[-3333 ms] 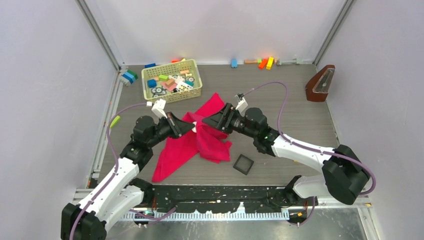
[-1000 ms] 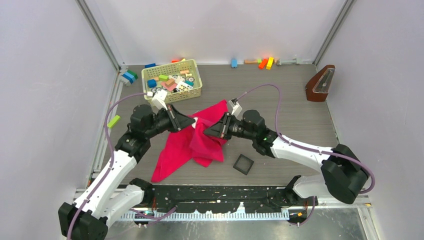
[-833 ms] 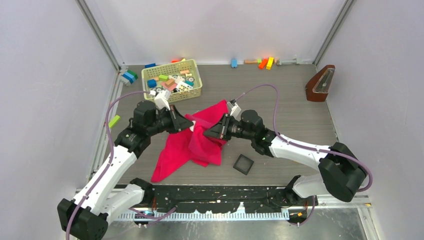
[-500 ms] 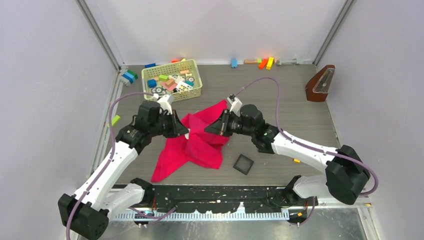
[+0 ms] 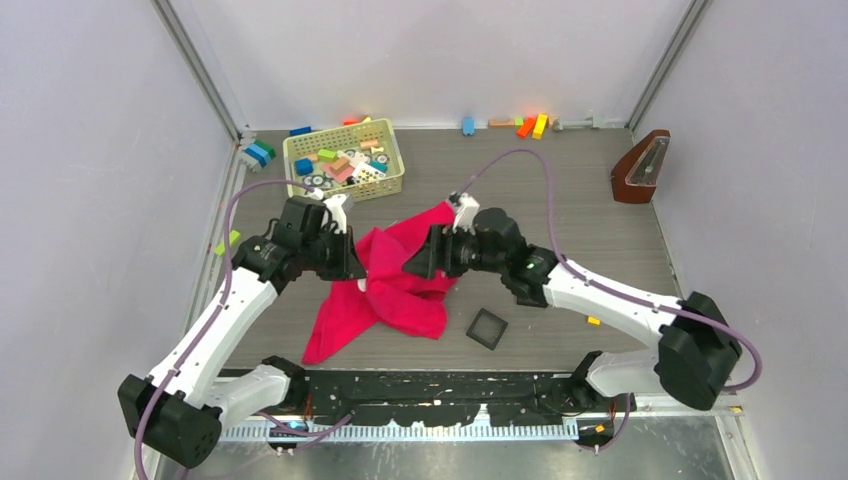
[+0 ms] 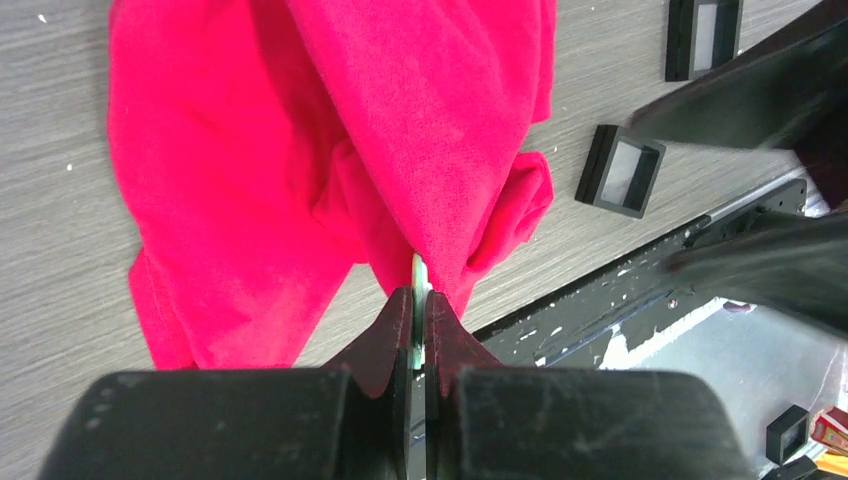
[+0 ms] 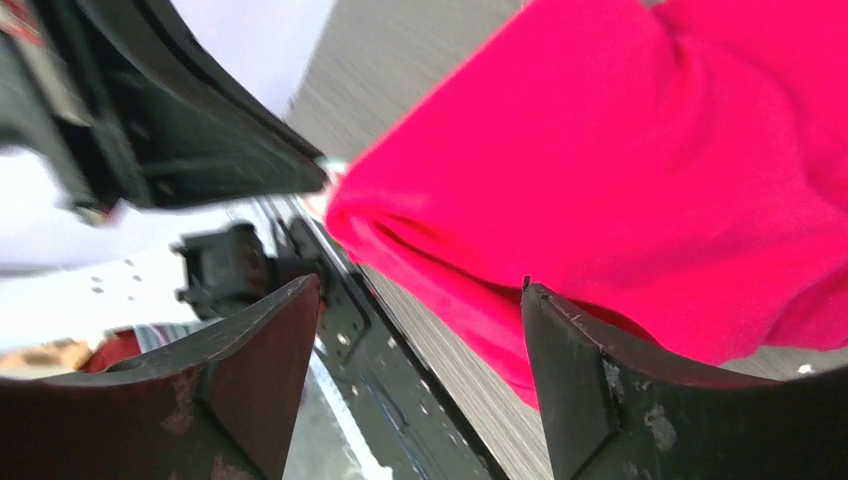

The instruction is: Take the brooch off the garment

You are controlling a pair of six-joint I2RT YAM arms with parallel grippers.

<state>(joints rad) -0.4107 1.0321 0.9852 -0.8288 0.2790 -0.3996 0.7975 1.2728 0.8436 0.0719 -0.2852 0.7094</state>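
Note:
The crimson-pink garment [image 5: 400, 285] lies crumpled on the table between the two arms. My left gripper [image 5: 356, 274] is at its left side, shut on the brooch [image 6: 417, 278]. The brooch shows edge-on as a thin pale greenish disc between the fingertips in the left wrist view. A fold of the garment [image 6: 300, 150] rises up to the brooch's tip. My right gripper [image 5: 416, 263] is over the garment's right part with its jaws wide apart and nothing between them. The cloth [image 7: 620, 180] lies just beyond its fingertips [image 7: 560, 330].
A small black square tray [image 5: 487, 328] sits right of the garment; the left wrist view shows it [image 6: 620, 170] and a second one [image 6: 703, 35]. A yellow basket of blocks [image 5: 343, 160] stands behind. A metronome [image 5: 640, 168] is at the far right. Loose blocks [image 5: 530, 125] line the back wall.
My right gripper has let go of the cloth and opened. My left gripper has pulled back left and towards the front with the brooch. The lifted garment has sunk lower.

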